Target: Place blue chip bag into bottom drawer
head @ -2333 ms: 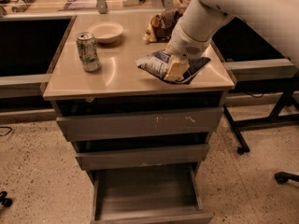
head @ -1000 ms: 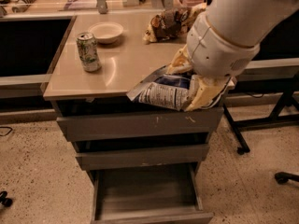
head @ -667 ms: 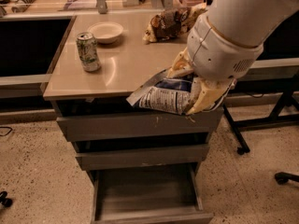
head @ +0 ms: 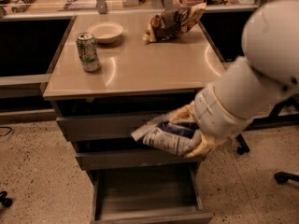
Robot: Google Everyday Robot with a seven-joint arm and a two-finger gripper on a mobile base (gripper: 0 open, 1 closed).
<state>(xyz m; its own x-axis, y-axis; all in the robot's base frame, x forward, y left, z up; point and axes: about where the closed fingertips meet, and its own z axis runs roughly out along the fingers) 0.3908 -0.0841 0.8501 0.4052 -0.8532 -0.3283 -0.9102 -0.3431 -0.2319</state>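
My gripper (head: 189, 133) is shut on the blue chip bag (head: 164, 136), a wrinkled dark blue and white foil bag. I hold it in front of the two upper drawers, above the open bottom drawer (head: 147, 190). The bag lies roughly level, its free end pointing left. The bottom drawer is pulled out, and its bare grey inside shows with nothing in it. My white arm comes in from the upper right and hides the cabinet's right side.
On the tan table top (head: 140, 64) stand a green soda can (head: 88, 52), a white bowl (head: 106, 31) and a brown-and-yellow snack bag (head: 170, 22). Two shallower grey drawers (head: 107, 125) sit above the open one. Chair legs (head: 285, 176) are at the right.
My gripper has lifted the blue chip bag off the table's right side and carried it down and forward, from the table edge to in front of the drawers.
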